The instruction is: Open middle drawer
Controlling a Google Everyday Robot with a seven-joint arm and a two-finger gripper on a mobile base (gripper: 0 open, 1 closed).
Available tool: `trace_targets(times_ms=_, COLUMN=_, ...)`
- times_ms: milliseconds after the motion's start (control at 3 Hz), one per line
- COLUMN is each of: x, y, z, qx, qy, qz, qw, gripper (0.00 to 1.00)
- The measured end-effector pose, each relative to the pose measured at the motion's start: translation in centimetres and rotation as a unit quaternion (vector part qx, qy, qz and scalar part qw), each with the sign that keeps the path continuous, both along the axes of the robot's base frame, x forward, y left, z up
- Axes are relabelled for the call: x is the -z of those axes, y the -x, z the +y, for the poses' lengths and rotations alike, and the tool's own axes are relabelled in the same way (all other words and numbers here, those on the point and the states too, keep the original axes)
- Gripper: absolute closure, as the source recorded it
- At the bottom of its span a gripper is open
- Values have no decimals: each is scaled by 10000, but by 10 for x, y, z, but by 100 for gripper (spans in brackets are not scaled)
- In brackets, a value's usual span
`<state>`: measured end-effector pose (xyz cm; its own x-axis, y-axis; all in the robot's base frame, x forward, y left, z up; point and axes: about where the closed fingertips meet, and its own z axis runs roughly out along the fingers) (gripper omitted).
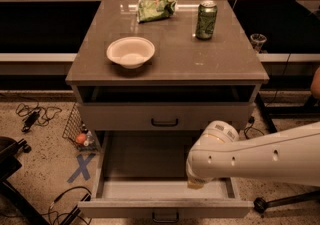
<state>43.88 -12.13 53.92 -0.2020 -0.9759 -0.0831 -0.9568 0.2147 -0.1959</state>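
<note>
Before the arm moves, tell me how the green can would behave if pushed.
The green can stands upright, tall for its base, so a high push would probably tip it; lying down it would likely roll. Its smooth side may be slippery. The gripper sits low in the open middle drawer.

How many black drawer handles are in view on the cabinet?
2. One handle sits on the closed drawer under the tabletop; the other handle on the open drawer's front, bottom edge. The pincer reaches into that drawer; further handles may be hidden.
</note>
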Motion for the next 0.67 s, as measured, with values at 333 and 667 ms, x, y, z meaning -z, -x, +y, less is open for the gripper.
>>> trace_targets(times_ms=333, x=-1, y=-15, z=-14, qx=61, qy=30, qz=28, qw=10000, gripper=72)
trace_targets(times_ms=667, x=34, y=-32, z=-33, qx=182, qy=-429, qz=135, qw=9988, gripper=100)
